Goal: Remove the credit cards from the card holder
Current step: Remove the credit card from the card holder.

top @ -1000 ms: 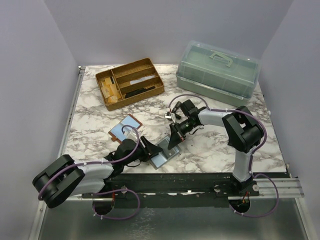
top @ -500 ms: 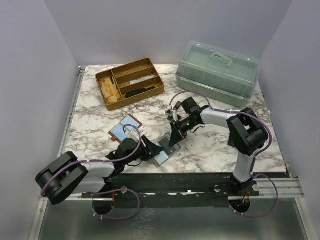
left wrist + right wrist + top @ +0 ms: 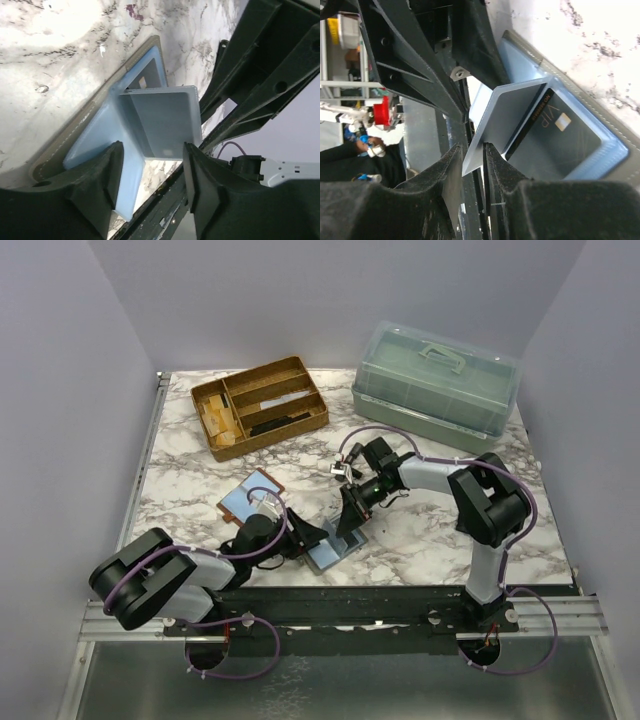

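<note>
The card holder point(image 3: 328, 552) lies open on the marble near the front edge, grey-rimmed with a light-blue lining point(image 3: 100, 135). One light-blue inner flap point(image 3: 167, 120) stands tilted up. A black VIP card point(image 3: 555, 135) lies in the pocket beneath it. My right gripper point(image 3: 474, 170) is slightly open, with the raised flap's point(image 3: 507, 112) lower corner between its fingers, against one pad and clear of the other. My left gripper point(image 3: 150, 172) is open and straddles the holder's near end, one finger point(image 3: 95, 185) over the lining.
A wooden divided tray point(image 3: 260, 405) sits at the back left and a green lidded box point(image 3: 435, 383) at the back right. A flat light-blue piece with a brown rim point(image 3: 250, 498) lies left of the holder. The black base rail point(image 3: 380, 602) runs just in front of the holder.
My right gripper's jaws have parted from shut to a narrow gap around the flap's corner. The left arm has swung slightly right at its elbow; the holder has stayed in place.
</note>
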You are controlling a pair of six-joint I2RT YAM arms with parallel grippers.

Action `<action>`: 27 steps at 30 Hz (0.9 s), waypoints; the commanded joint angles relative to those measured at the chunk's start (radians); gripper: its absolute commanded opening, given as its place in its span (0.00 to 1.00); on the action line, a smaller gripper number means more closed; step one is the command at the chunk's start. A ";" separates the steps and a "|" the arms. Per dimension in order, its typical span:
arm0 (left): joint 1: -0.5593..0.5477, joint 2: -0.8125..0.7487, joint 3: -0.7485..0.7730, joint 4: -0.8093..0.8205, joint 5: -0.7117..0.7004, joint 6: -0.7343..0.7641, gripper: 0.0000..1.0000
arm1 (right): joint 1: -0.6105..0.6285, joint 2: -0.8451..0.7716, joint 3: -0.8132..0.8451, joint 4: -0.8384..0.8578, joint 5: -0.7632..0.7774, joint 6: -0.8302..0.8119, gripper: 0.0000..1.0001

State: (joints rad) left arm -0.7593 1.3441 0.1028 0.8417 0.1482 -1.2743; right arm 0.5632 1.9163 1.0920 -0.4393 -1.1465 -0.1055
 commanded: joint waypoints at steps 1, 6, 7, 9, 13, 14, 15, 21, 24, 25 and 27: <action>0.009 0.002 -0.035 0.107 0.045 0.002 0.61 | 0.010 0.049 0.002 -0.014 -0.137 -0.002 0.29; 0.008 -0.016 -0.054 0.115 0.036 -0.016 0.70 | 0.041 0.071 0.007 -0.022 -0.141 -0.009 0.30; 0.008 -0.020 -0.058 0.115 0.033 -0.021 0.71 | 0.047 0.072 0.008 -0.022 -0.141 -0.010 0.31; 0.008 -0.024 -0.065 0.115 0.024 -0.033 0.72 | 0.054 0.073 0.008 -0.022 -0.141 -0.012 0.31; 0.009 -0.054 -0.083 0.117 0.015 -0.048 0.72 | 0.057 0.077 0.009 -0.022 -0.139 -0.011 0.31; 0.009 -0.067 -0.090 0.116 0.011 -0.052 0.72 | 0.058 0.078 0.008 -0.022 -0.139 -0.010 0.32; 0.009 -0.081 -0.096 0.115 0.008 -0.054 0.72 | 0.059 0.081 0.008 -0.021 -0.139 -0.010 0.32; 0.009 -0.108 -0.098 0.073 -0.012 -0.085 0.71 | 0.070 0.088 0.011 -0.025 -0.138 -0.014 0.33; 0.009 -0.067 -0.083 0.068 -0.009 -0.104 0.67 | 0.075 0.091 0.011 -0.027 -0.137 -0.016 0.34; 0.008 -0.050 -0.076 0.068 -0.005 -0.107 0.65 | 0.076 0.092 0.012 -0.028 -0.136 -0.018 0.34; 0.009 -0.009 -0.060 0.068 0.002 -0.119 0.59 | 0.078 0.094 0.012 -0.031 -0.135 -0.020 0.34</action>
State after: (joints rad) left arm -0.7540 1.2633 0.0128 0.9192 0.1619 -1.3613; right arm 0.6292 1.9877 1.0920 -0.4469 -1.2556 -0.1059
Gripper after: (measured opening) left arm 0.658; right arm 0.342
